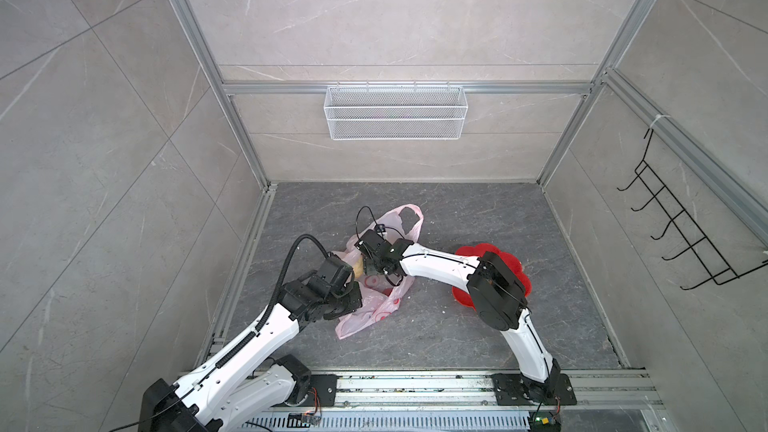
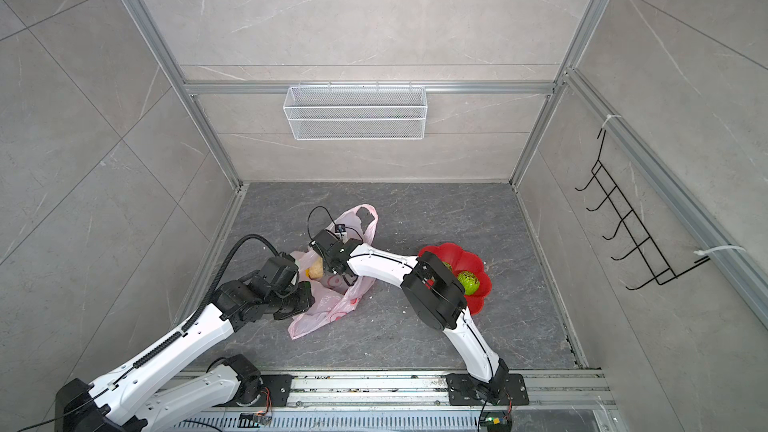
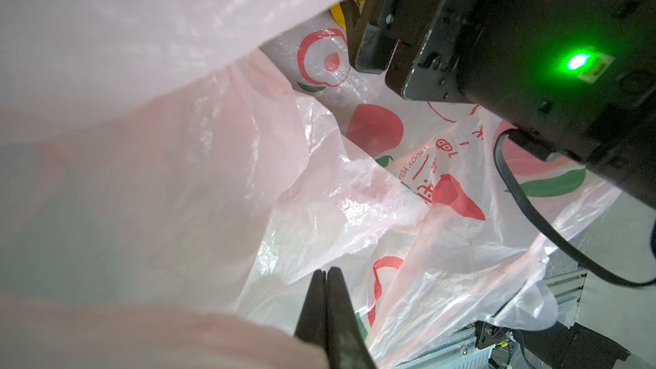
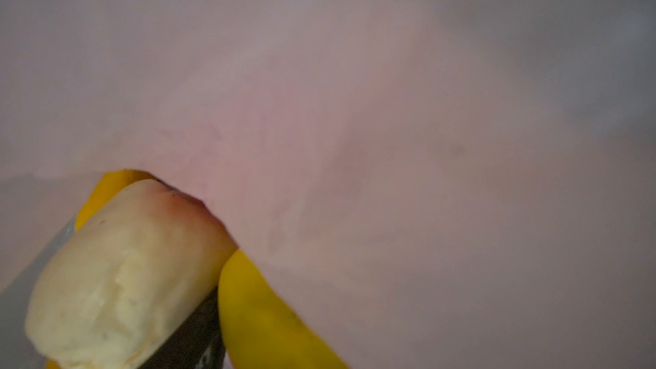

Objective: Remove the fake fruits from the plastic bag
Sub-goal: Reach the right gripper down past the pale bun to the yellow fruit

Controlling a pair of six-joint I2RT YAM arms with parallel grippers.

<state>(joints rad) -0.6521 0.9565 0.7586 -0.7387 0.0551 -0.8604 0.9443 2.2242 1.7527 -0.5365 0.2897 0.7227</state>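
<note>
The pale-pink plastic bag (image 1: 374, 313) lies crumpled on the dark floor in both top views, and its red prints (image 3: 374, 129) fill the left wrist view. My left gripper (image 3: 326, 273) is shut at the bag's near-left edge, with pink film draped across its fingers and held up overhead. My right gripper (image 1: 368, 268) reaches into the bag's mouth. One of its fingers (image 4: 191, 339) stands beside a cream fake fruit (image 4: 124, 271); the other is hidden. A yellow banana (image 4: 255, 310) lies beside that fruit, half under the film. I cannot tell whether the fingers press the cream fruit.
A red flower-shaped dish (image 2: 478, 261) sits on the floor to the right, under my right arm, with a green lumpy fruit (image 2: 468, 281) in it. A white wire basket (image 1: 395, 112) hangs on the back wall. A black hook rack (image 1: 681, 234) hangs on the right wall.
</note>
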